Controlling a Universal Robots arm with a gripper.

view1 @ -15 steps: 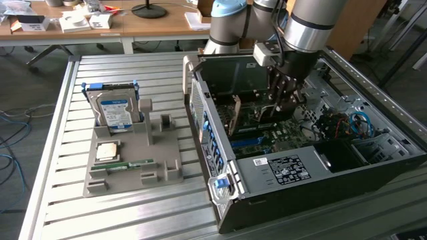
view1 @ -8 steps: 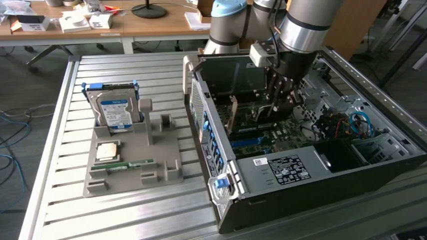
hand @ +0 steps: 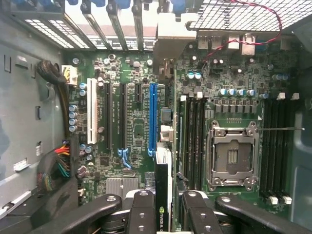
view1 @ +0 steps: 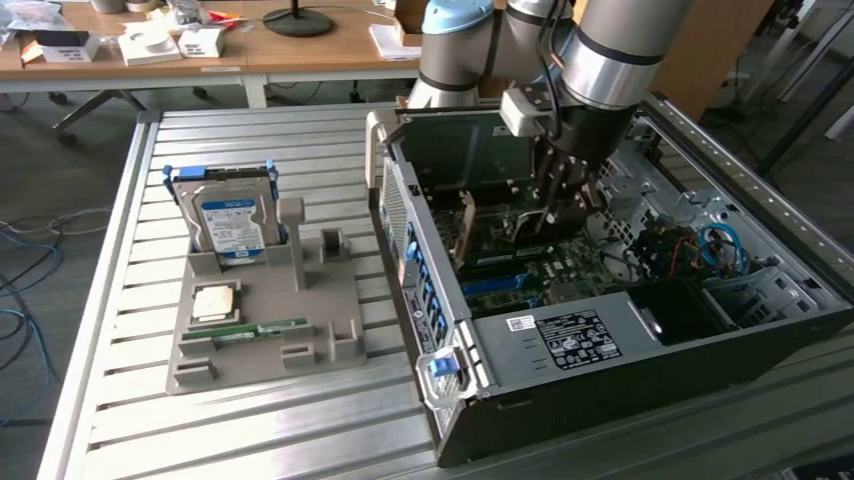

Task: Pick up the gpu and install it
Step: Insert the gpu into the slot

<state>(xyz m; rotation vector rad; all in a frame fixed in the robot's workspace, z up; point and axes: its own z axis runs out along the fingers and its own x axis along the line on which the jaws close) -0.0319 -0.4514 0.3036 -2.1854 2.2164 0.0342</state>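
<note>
Gripper (hand: 165, 200) clenched on gpu (hand: 163, 170), near blue slot (hand: 152, 117); we judge card edge needs lining parallel with slot, seating squarely

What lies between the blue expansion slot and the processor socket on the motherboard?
In the wrist view, a bank of long black memory slots lies between the blue expansion slot and the processor socket.

Table (view1: 114, 300): ribbed bare-metal slats, dull sheen. Computer case (view1: 694, 380): matt dark-grey sheet metal. Holder (view1: 267, 300): matt grey plastic. Hard drive (view1: 230, 225): silvery metal, glossy label. gpu (hand: 162, 183): smooth black face. Gripper (hand: 168, 197): matt black.
</note>
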